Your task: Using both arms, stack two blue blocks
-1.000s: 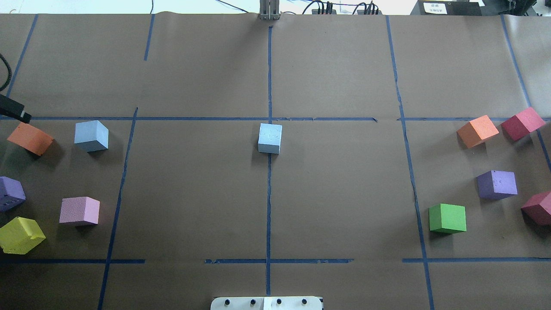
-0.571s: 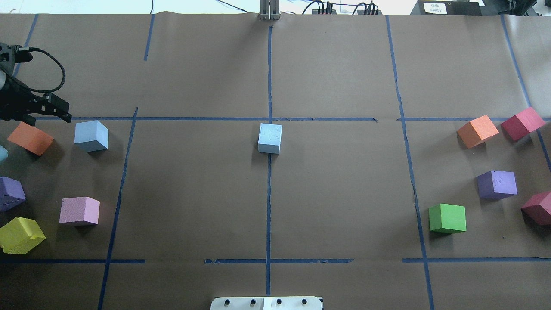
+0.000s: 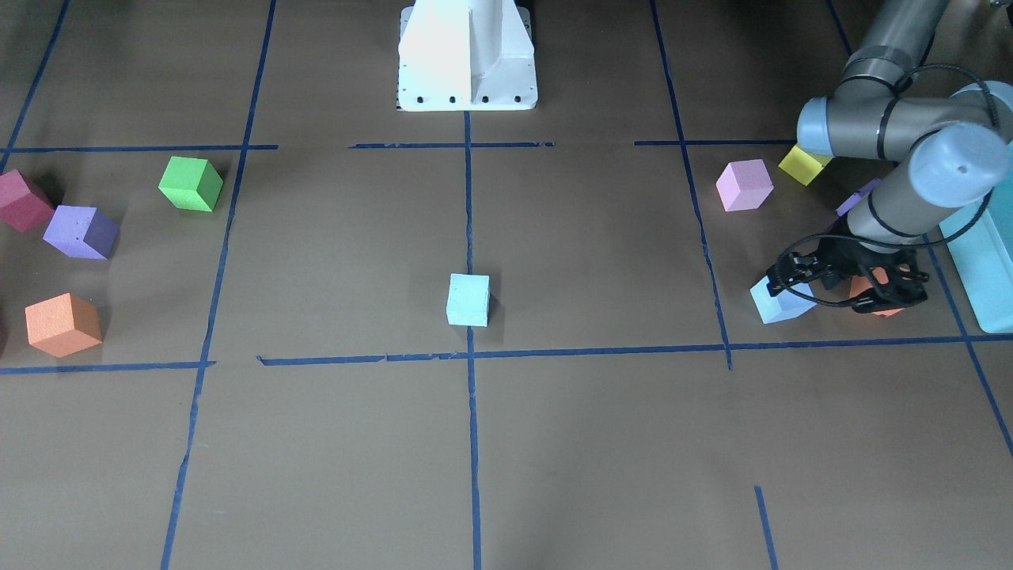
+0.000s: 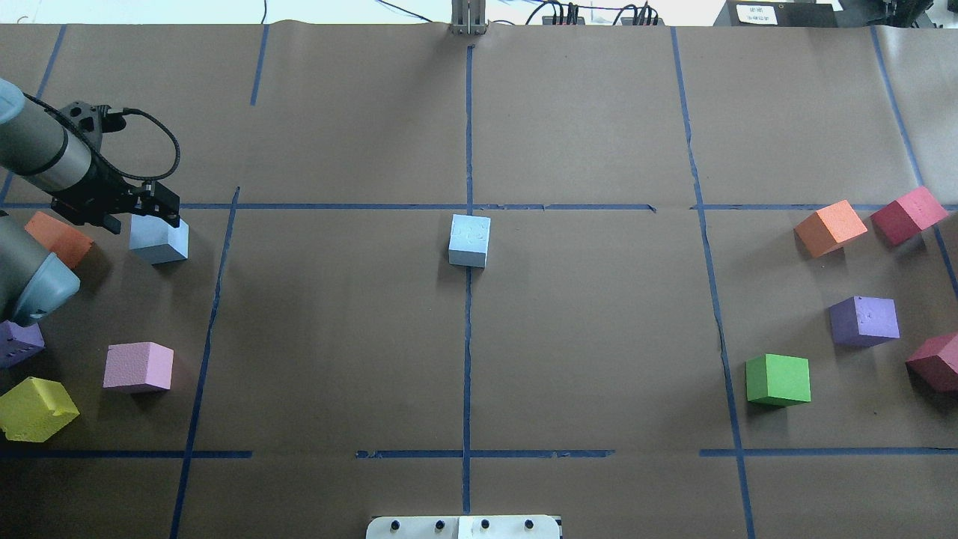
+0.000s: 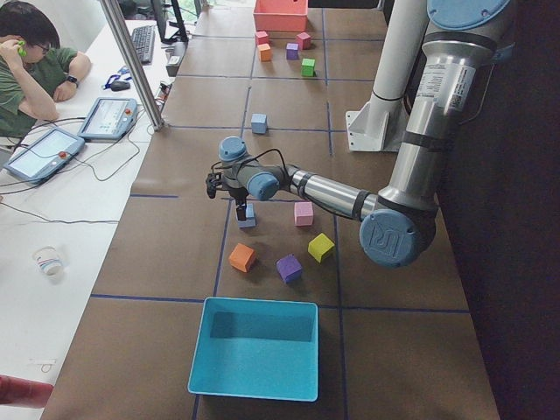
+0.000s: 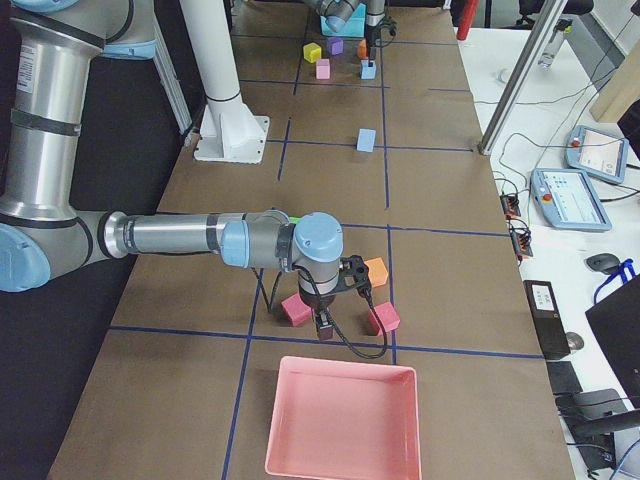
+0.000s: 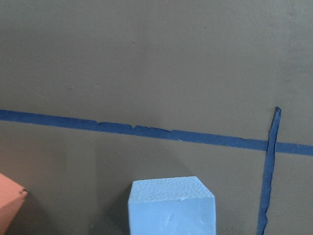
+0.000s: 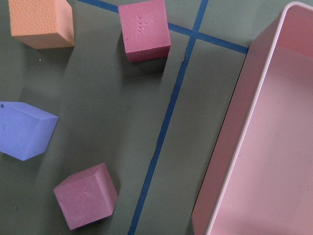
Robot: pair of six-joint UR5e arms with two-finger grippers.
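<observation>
One pale blue block (image 4: 470, 240) sits at the table's middle on the centre tape line; it also shows in the front view (image 3: 468, 300). The other blue block (image 4: 159, 238) lies at the left and fills the bottom of the left wrist view (image 7: 171, 205). My left gripper (image 4: 131, 212) hangs just above and beside it, between it and an orange cube (image 4: 56, 238), looks open and holds nothing. My right gripper (image 6: 325, 325) shows only in the right side view, low over crimson cubes; I cannot tell whether it is open or shut.
Pink (image 4: 138, 367), yellow (image 4: 34, 408) and purple (image 4: 19, 344) cubes lie near the left arm. Orange (image 4: 829, 227), crimson (image 4: 908, 214), purple (image 4: 864, 320) and green (image 4: 778, 379) cubes lie at the right. A teal box (image 5: 254, 350) and a pink tray (image 6: 340, 420) stand at the table's two ends.
My left arm has swung in from the left edge, and its gripper now reaches the left blue block. No block has moved.
</observation>
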